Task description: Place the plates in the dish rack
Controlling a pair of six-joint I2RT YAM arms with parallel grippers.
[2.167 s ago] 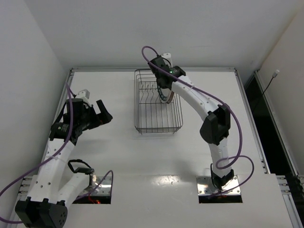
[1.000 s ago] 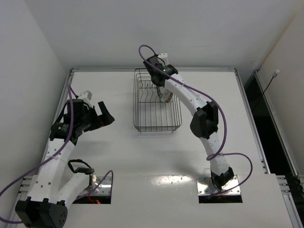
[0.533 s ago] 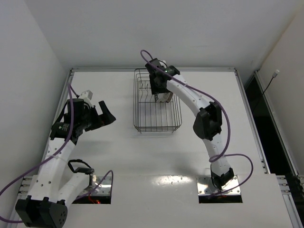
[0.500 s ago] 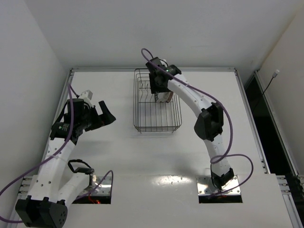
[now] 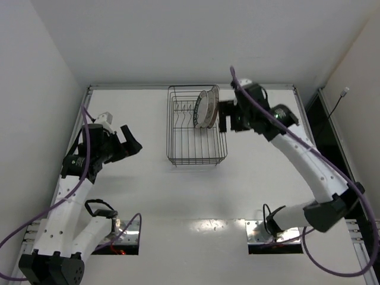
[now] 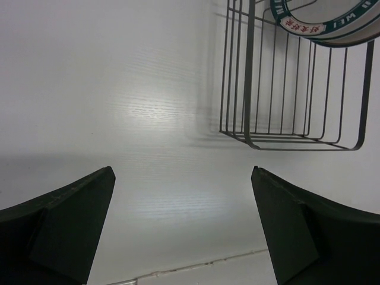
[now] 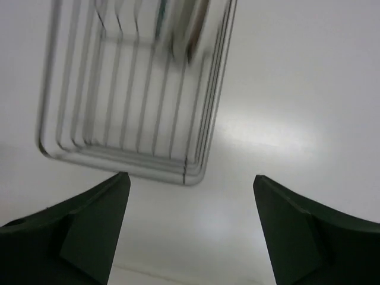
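The dish rack point(image 5: 196, 139), a dark wire basket, stands at the table's far middle. Plates point(image 5: 206, 108) stand on edge between its prongs at the far end, leaning together; one has a blue-teal band point(image 5: 198, 111). My right gripper point(image 5: 224, 117) hovers just right of the rack, open and empty. In the right wrist view the rack point(image 7: 127, 101) and the plates point(image 7: 185, 24) are blurred, beyond my open gripper point(image 7: 190, 231). My left gripper point(image 5: 132, 141) hangs open left of the rack. The left wrist view shows the rack point(image 6: 285, 95) and a green-banded plate point(image 6: 323, 22) ahead of the gripper point(image 6: 184, 228).
White walls close in the table on the left, far and right sides. The table edge has a metal rail point(image 5: 190, 86) at the back. Bare tabletop point(image 5: 196, 196) lies between the rack and the arm bases.
My right arm has pulled back from over the rack to its right side and its gripper has opened, leaving a plate standing in the rack. The left arm has hardly moved.
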